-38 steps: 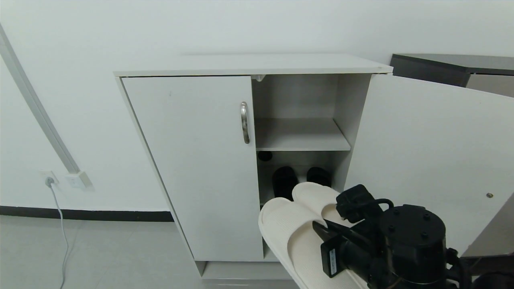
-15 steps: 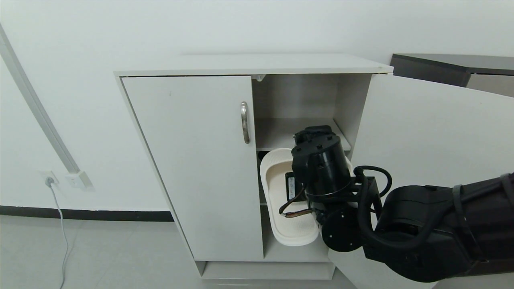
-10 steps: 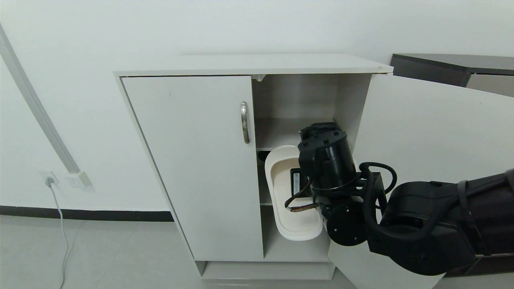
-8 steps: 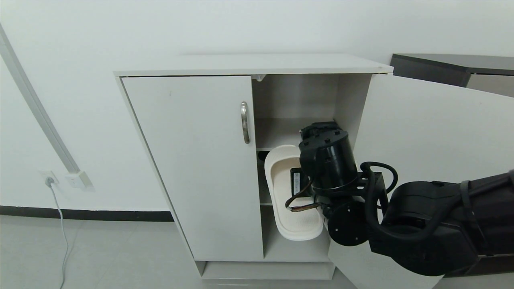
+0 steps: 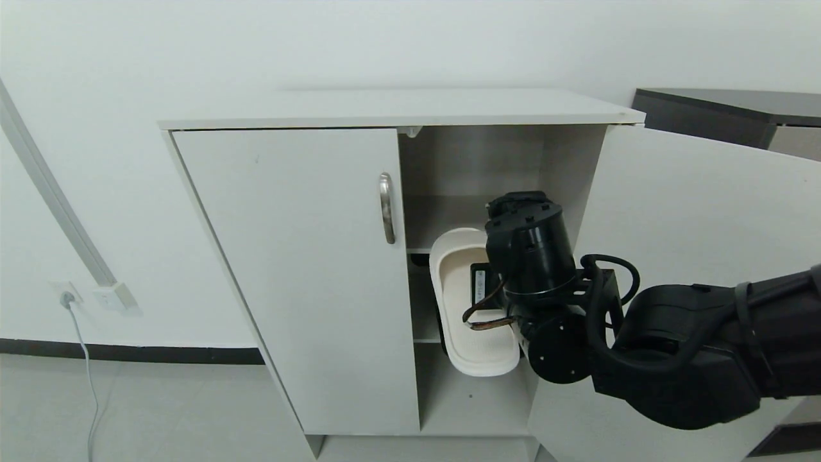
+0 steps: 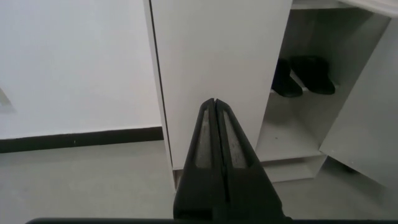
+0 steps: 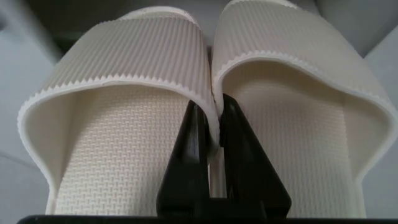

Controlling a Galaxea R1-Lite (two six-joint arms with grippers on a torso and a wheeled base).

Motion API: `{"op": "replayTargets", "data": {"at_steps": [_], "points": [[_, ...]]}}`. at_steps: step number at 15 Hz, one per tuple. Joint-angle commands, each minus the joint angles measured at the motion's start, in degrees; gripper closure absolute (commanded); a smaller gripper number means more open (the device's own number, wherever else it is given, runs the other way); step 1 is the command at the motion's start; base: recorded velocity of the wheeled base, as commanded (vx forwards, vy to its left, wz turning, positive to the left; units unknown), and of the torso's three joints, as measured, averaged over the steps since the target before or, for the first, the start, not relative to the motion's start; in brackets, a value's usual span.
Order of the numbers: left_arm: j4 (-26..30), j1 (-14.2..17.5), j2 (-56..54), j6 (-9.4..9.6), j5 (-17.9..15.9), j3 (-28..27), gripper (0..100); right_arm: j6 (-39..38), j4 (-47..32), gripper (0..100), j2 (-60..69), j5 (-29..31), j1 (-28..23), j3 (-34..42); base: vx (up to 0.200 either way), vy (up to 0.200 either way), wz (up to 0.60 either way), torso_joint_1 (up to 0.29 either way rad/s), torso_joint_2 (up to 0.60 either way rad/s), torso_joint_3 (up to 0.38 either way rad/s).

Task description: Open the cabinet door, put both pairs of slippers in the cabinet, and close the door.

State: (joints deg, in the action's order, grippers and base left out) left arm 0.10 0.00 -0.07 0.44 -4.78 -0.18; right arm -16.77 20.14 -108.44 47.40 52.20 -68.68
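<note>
- Slippers first: the white slippers [image 5: 467, 301] hang in the open right half of the cabinet [image 5: 385, 106]. They are side by side and tilted, toes up near the upper shelf [image 5: 449, 224] and heels over the bottom compartment.
- The right gripper [image 7: 211, 127] is clamped narrow on their two inner edges, which are pinched together between its fingers. One ribbed strap lies on either side.
- Whether the toes touch the shelf edge cannot be told from the head view, as the right arm's wrist covers much of the pair.
- The black slippers [image 6: 303, 74] already sit inside, on the shelf above the bottom compartment, at the front edge.
- The right door [image 5: 693, 212] stands swung wide open. The left door [image 5: 288, 269] is closed flat, its metal handle [image 5: 385, 207] upright along the inner edge.
- The left gripper [image 6: 214, 106] is pressed fully together with nothing in it. It is held low in front of the closed left door, well apart from both pairs.
- Off to the side are a wall socket [image 5: 64, 299] with a cable running down, and a dark unit [image 5: 725, 109] beyond the cabinet's right end.
</note>
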Motion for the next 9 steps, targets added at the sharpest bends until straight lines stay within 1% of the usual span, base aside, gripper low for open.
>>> {"op": "replayTargets", "data": {"at_steps": [1,7,9], "points": [[-0.01,0.0,0.07,0.0,0.03,0.01,100,-0.01,-0.01,100,-0.2,-0.11,0.09,0.04,0.2,0.0,0.0,0.002,0.01,0.002],[-0.01,0.09,0.07,0.0,0.03,0.01,100,0.16,-0.01,100,-3.01,-0.2,-0.17,-1.72,0.2,0.0,0.0,0.0,0.0,0.002],[-0.1,0.0,0.07,-0.09,0.03,0.01,100,0.16,-0.01,100,-3.54,-0.2,-0.26,-2.86,0.0,0.0,0.0,0.0,0.0,0.0]]}}
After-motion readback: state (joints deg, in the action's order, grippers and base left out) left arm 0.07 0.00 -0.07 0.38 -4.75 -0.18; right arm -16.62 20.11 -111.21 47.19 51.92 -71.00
